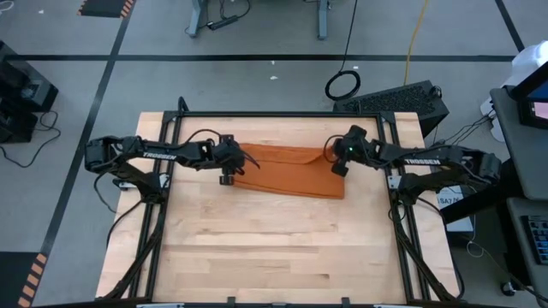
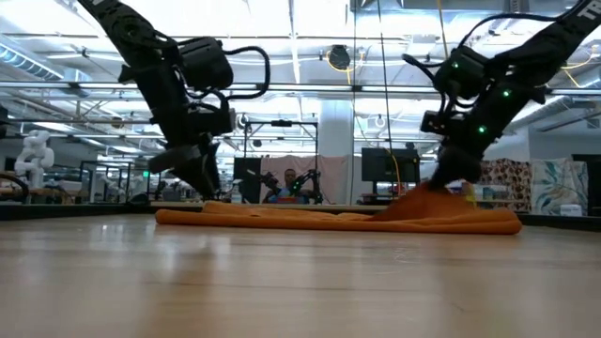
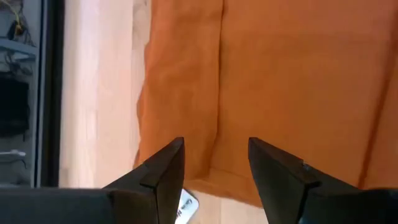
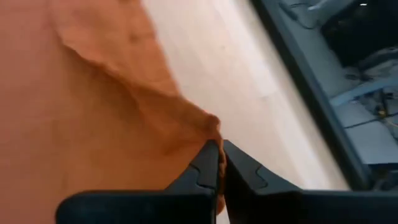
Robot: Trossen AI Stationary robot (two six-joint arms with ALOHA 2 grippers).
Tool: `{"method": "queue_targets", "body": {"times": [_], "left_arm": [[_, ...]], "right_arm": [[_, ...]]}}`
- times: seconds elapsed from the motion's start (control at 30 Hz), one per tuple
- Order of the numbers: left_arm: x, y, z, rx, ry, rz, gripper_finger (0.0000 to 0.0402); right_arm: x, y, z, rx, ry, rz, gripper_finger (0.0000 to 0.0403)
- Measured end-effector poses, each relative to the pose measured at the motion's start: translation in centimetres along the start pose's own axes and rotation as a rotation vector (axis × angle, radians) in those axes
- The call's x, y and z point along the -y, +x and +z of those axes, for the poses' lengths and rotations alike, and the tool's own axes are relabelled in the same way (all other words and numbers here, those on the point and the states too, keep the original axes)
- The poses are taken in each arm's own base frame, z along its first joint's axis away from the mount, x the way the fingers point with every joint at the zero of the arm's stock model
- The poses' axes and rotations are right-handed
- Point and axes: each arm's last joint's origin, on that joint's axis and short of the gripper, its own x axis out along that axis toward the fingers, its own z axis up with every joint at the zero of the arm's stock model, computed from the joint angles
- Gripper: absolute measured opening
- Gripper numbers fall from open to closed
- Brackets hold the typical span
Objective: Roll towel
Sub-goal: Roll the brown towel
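Right gripper (image 4: 219, 163): fingers pinched together on a raised edge of the towel (image 1: 291, 169), at its right end. Left gripper (image 3: 214, 168): fingers parted, holding nothing, poised just over the towel's left end. The towel lies folded flat across the far part of the wooden table (image 1: 257, 248). Judged light, limp and easily creased; best gripped at edges or corners.
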Motion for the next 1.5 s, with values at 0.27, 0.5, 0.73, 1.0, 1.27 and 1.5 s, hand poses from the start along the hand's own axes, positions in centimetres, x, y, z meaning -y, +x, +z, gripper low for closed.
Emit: {"method": "queue_targets", "body": {"times": [0.27, 0.5, 0.73, 1.0, 1.27, 1.5], "left_arm": [[-0.1, 1.4, -0.6, -0.094, -0.001, 0.056, 0.0182], [-0.3, 2.8, -1.2, -0.129, 0.005, 0.023, 0.0182], [-1.1, 4.0, -1.5, -0.119, -0.065, 0.019, 0.0182], [-1.6, 4.1, -1.8, -0.114, -0.089, -0.001, 0.0180], [-2.3, 4.3, -2.2, -0.086, -0.125, -0.029, 0.0128], [-2.5, 4.3, -2.3, -0.080, -0.148, -0.043, 0.0060]], "right_arm": [[0.6, -0.3, 1.1, 0.015, -0.012, -0.075, 0.0003], [0.6, -0.3, 1.1, 0.015, -0.008, -0.070, 0.0001], [0.5, -0.3, 1.1, 0.014, -0.008, -0.069, 0.0001], [0.2, -0.3, 0.9, 0.008, -0.018, 0.021, 0.0000], [0.1, -0.3, 0.7, -0.005, -0.027, 0.044, 0.0000], [0.1, -0.3, 0.7, -0.009, -0.024, 0.046, 0.0000]]}}
